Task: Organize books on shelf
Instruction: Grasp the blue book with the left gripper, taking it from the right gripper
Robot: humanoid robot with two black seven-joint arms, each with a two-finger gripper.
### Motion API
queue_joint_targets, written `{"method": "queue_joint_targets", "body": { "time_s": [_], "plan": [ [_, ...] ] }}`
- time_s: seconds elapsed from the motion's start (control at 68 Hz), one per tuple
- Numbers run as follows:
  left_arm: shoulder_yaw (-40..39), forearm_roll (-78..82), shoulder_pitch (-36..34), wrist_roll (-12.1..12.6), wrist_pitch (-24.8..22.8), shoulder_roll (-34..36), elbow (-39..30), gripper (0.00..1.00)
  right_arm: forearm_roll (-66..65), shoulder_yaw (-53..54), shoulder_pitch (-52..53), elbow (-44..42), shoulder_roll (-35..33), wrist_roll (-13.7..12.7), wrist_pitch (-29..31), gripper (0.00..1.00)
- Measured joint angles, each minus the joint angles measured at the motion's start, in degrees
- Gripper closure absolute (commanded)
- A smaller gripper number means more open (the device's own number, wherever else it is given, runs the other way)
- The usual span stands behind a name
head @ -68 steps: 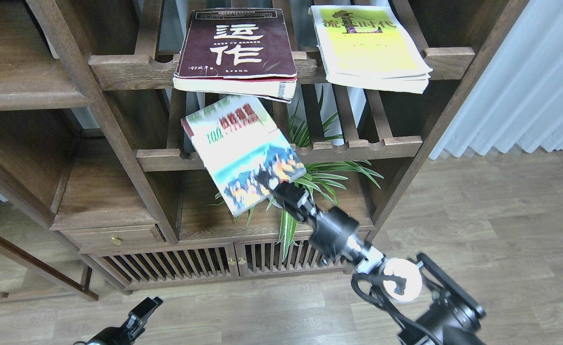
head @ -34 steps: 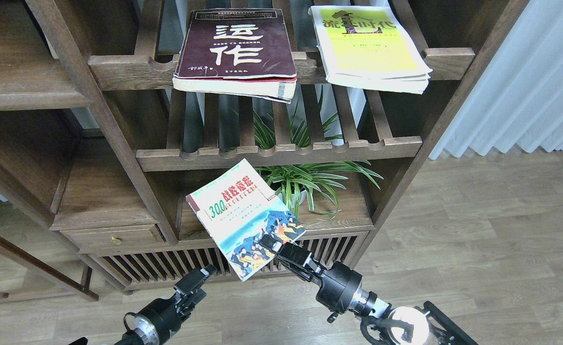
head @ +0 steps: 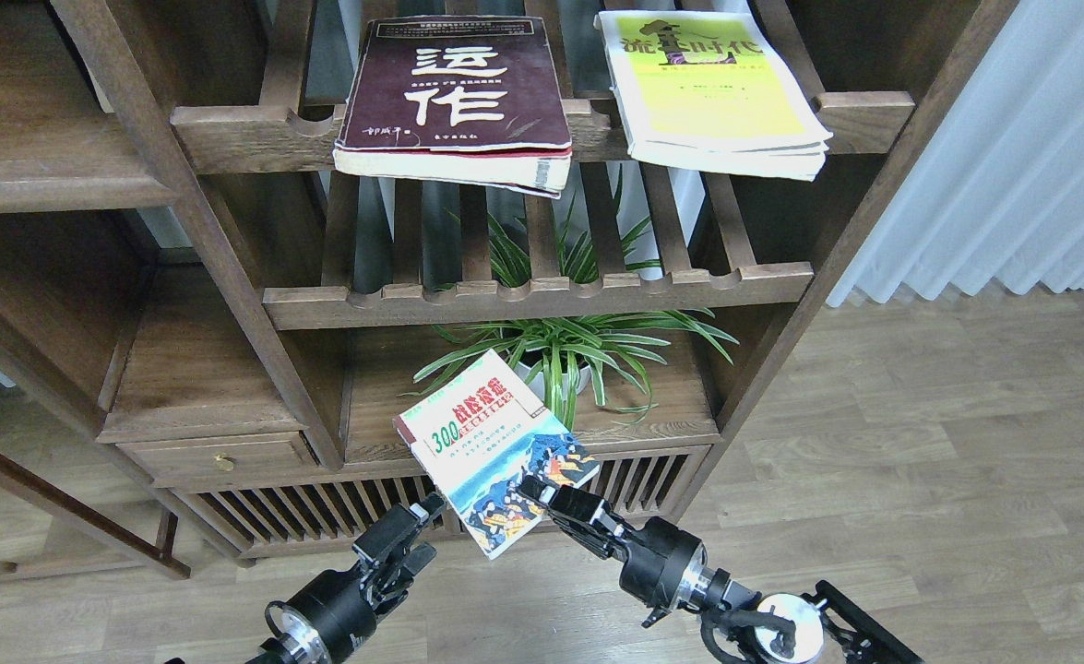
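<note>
The small "300" book [head: 491, 447] hangs tilted in front of the cabinet's lower part. My right gripper [head: 534, 489] is shut on its lower right edge. My left gripper [head: 423, 527] is open just below the book's lower left edge, its upper fingertip close to the cover. The thick maroon book [head: 454, 88] with cream characters lies flat on the top slatted rack. Beside it on the right lies the lime-yellow book [head: 712, 92]. The solid dark shelf [head: 29, 129] with a rounded front edge is at the upper left, with nothing on it.
A spider plant [head: 565, 355] in a white pot stands on the low board behind the held book. The middle slatted rack [head: 542, 300] holds nothing. A drawer [head: 219, 456] and slatted cabinet doors [head: 320, 516] sit below. White curtain [head: 1012, 148] hangs at right over wooden floor.
My right gripper drew the "300" book off the middle rack, down and toward me. My left arm rose from the bottom edge up to the book's lower left edge.
</note>
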Motion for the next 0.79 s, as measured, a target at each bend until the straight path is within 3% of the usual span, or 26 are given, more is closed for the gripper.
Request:
{"method": "queue_joint_targets", "body": {
  "time_s": [0.558, 0.75, 0.779, 0.794],
  "plan": [
    [-2.3, 0.2, -4.7, 0.0, 0.0, -7.0, 6.0, 0.01, 0.2, -1.5, -0.1, 1.3, 0.0, 0.2, 0.0, 0.97],
    [-2.4, 0.0, -5.5, -0.1, 0.0, -7.1, 6.5, 0.22, 0.3, -1.5, -0.1, 1.8, 0.0, 0.3, 0.0, 0.97],
    [-2.6, 0.0, -5.7, -0.1, 0.0, -7.1, 6.5, 0.28, 0.3, -1.4, -0.1, 1.8, 0.0, 0.4, 0.0, 0.97],
    [-2.7, -0.1, -5.8, -0.1, 0.0, -7.1, 6.5, 0.35, 0.3, -1.4, -0.1, 1.8, 0.0, 0.4, 0.0, 0.97]
  ]
}}
